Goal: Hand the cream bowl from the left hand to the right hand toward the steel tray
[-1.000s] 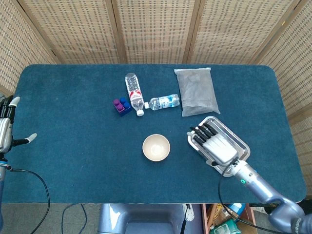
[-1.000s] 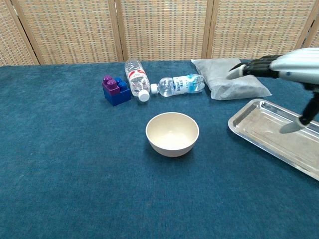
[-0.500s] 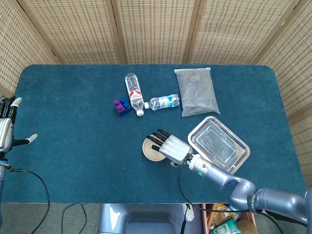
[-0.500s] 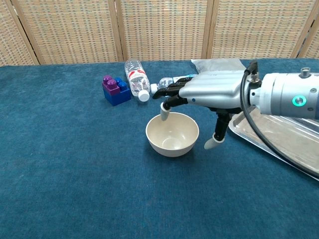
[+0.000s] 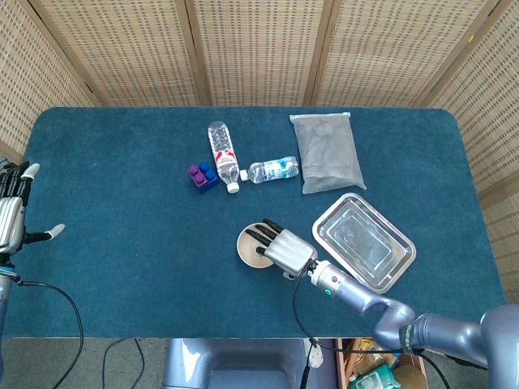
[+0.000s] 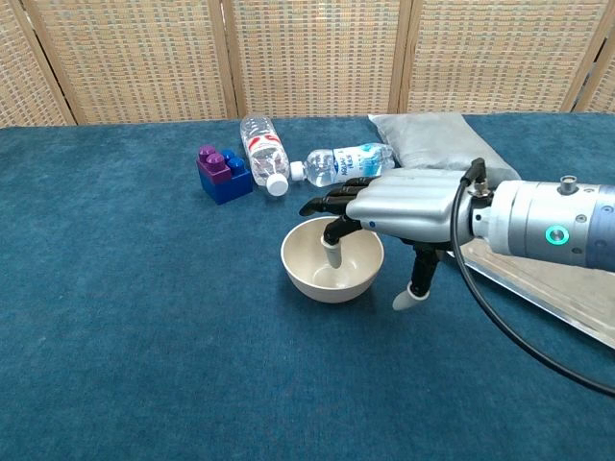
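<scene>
1. Right hand (image 6: 404,206): reaches in from the right, palm down, over the cream bowl (image 6: 332,258). Its fingers (image 6: 332,204) are extended over the bowl's mouth, with one fingertip dipping inside the rim; the thumb (image 6: 416,285) points down outside the bowl's right wall. The hand appears unclosed and holds nothing, though whether the fingertip touches the inner wall cannot be told.
2. Left hand (image 5: 11,217): at the far left edge of the head view, beyond the worktop's edge, fingers spread, empty, well apart from the bowl.
3. Cream bowl: round, plain, pale cream inside and out, upright, empty. It sits on the worktop (image 5: 113,243) near the middle front, just left of the steel tray (image 5: 364,241).
4. Steel tray: rectangular, shiny, raised rim, lying flat and skewed, right of the bowl and partly behind the right arm in the chest view.
5. Other items, toward the back: two clear plastic bottles (image 5: 222,155) lying on their sides, a blue and purple block (image 5: 202,176) beside them, and a grey pouch (image 5: 327,151) behind the tray.
</scene>
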Tool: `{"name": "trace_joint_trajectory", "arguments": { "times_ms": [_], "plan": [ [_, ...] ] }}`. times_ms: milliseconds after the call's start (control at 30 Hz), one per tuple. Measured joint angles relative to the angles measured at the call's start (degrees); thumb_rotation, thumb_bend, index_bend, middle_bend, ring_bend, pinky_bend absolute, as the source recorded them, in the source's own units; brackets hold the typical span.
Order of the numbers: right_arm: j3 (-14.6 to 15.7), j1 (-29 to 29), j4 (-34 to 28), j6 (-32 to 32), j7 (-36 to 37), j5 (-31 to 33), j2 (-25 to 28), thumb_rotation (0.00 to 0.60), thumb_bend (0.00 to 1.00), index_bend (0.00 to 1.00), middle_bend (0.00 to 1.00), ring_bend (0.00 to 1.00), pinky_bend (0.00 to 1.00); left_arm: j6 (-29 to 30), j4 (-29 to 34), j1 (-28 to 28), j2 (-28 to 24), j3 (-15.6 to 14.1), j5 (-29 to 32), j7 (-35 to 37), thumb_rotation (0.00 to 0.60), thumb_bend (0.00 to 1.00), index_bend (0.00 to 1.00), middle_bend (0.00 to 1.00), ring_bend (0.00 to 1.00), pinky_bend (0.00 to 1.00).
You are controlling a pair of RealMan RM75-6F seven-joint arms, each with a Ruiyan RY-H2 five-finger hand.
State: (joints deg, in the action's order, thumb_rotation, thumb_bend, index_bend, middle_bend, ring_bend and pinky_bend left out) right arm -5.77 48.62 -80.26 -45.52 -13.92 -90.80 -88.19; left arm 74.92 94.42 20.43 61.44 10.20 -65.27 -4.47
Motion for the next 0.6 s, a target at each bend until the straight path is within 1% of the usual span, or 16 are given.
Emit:
{"name": "trace_joint_trajectory", "arguments": {
  "times_ms": [133,233,300,400,500,600],
  "plan": [
    [0.80,0.13,2.19,-1.30,0.82,-1.08,-1.22,0.600,0.16,0.40,0.00,0.00,0.00,-0.47,0.03,-0.08,-0.02,0.14,-0.03,0.00,0.600,0.00,0.00,0.00,0.00,0.00],
    [1.36,0.32,4.22,-2.17,1.27,-1.98,-2.20,0.600,0.22,0.43,0.00,0.00,0.00,-0.56,0.04,-0.19,-0.02,0.28,-0.08,-0.06,0.600,0.00,0.00,0.00,0.00,0.00],
    [1.70,0.50,5.82,-2.68,1.82,-2.52,-3.11,0.600,0.28,0.46,0.00,0.00,0.00,-0.68,0.03,-0.18,0.03,0.33,-0.13,-0.16,0.600,0.00,0.00,0.00,0.00,0.00],
    [2.14,0.78,7.86,-3.44,3.41,-3.15,-4.26,0.600,0.32,0.49,0.00,0.00,0.00,-0.93,-0.01,-0.21,0.10,0.38,-0.14,-0.27,0.600,0.00,0.00,0.00,0.00,0.00],
    [2.46,1.18,9.82,-4.02,5.06,-3.62,-5.24,0.600,0.37,0.55,0.00,0.00,0.00,-1.04,-0.14,-0.26,0.20,0.57,-0.10,-0.35,0.600,0.00,0.00,0.00,0.00,0.00],
    [2.77,1.51,11.40,-5.01,6.60,-4.18,-5.96,0.600,0.39,0.60,0.00,0.00,0.00,-1.16,-0.21,-0.34,0.23,0.73,-0.07,-0.33,0.600,0.00,0.00,0.00,0.00,0.00]
  ]
}}
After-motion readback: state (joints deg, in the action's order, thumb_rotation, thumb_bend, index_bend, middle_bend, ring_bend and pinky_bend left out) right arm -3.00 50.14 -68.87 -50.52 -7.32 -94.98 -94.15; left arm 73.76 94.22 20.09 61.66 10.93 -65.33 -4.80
